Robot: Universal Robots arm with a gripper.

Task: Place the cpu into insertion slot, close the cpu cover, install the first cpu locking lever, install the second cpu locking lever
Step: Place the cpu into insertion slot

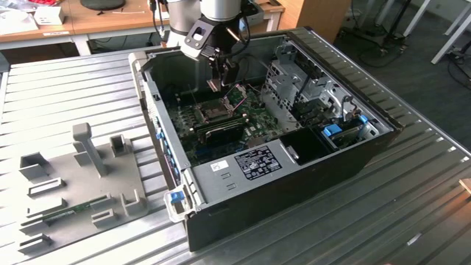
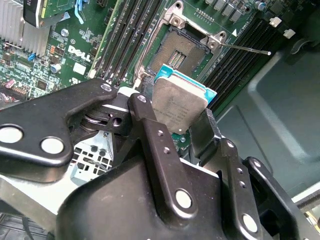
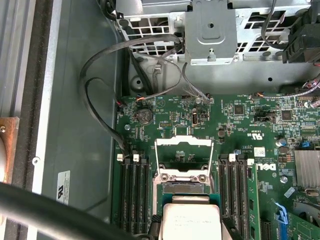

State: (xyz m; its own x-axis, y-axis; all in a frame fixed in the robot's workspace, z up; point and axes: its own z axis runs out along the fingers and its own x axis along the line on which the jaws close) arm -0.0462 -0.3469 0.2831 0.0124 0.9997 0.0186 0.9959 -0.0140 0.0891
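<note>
**CPU pinched in the claw above the open socket**

An open computer case (image 1: 309, 176) lies on the ribbed metal bench (image 1: 66, 99). A grey fixture plate (image 1: 74, 182) sits beside it at the exterior view's left. Inside, on the green circuit board (image 3: 240, 120), rows of black memory slots (image 2: 125, 40) flank the insertion slot (image 2: 182, 52) on both sides. A thin locking lever (image 2: 245, 48) sticks out from one corner of the slot, and black cables (image 3: 100, 90) loop along the case wall. The cpu cover (image 3: 184, 142) stands raised on its hinge, leaving the dark socket bare.

The cpu (image 2: 177, 107) is a thin square with a pale silvery face and a teal edge. The claw (image 2: 175, 120) pinches it by two opposite edges between its black fingers (image 2: 145, 115). The chip is tilted and held in the air above the slot, clear of it.
</note>
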